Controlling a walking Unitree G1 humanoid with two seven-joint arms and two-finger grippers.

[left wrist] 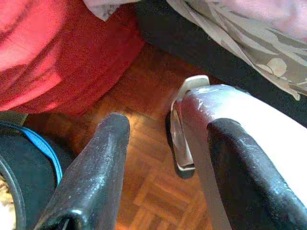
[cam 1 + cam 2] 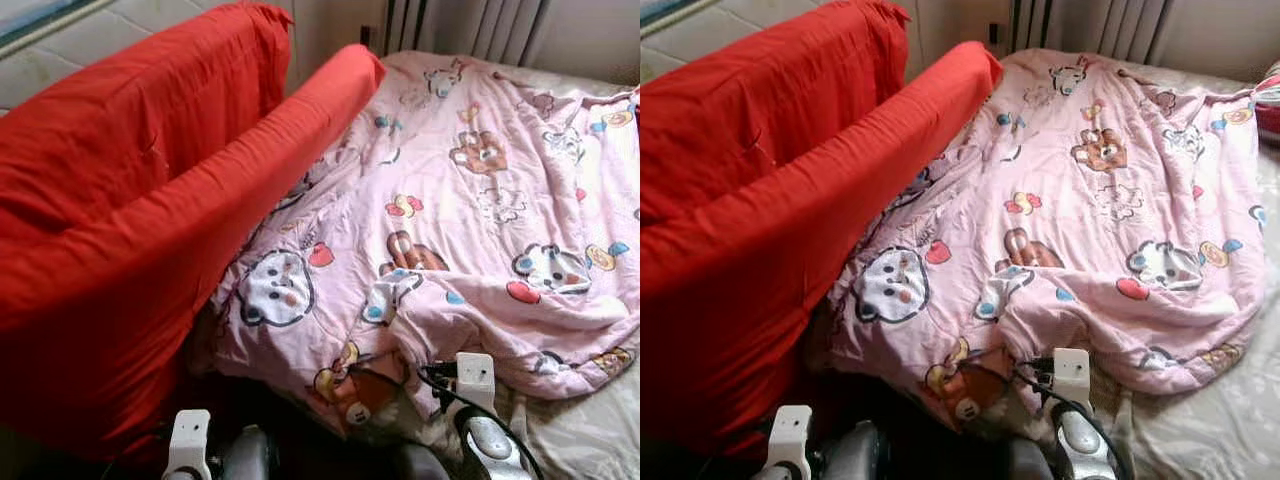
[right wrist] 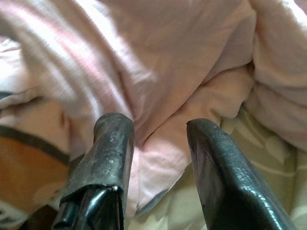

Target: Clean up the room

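A pink quilt [image 2: 470, 200] printed with cartoon animals lies spread and rumpled over the bed. My right arm [image 2: 478, 400] reaches up to the quilt's near edge. In the right wrist view my right gripper [image 3: 158, 132] is open, its fingertips close against a fold of the pink quilt [image 3: 182, 72], with beige sheet [image 3: 230, 158] just below the fold. My left gripper [image 1: 168, 132] hangs low and open over the wooden floor [image 1: 144, 163], holding nothing. My left arm [image 2: 190, 445] sits at the bottom left, beside the red padding.
A large red padded cover [image 2: 130, 200] leans along the bed's left side and overlaps the quilt's edge. Beige patterned bedsheet [image 2: 590, 430] is bare at the near right corner. Curtains [image 2: 470, 25] hang behind the bed. A silver part of my body [image 1: 225, 110] stands near the left fingers.
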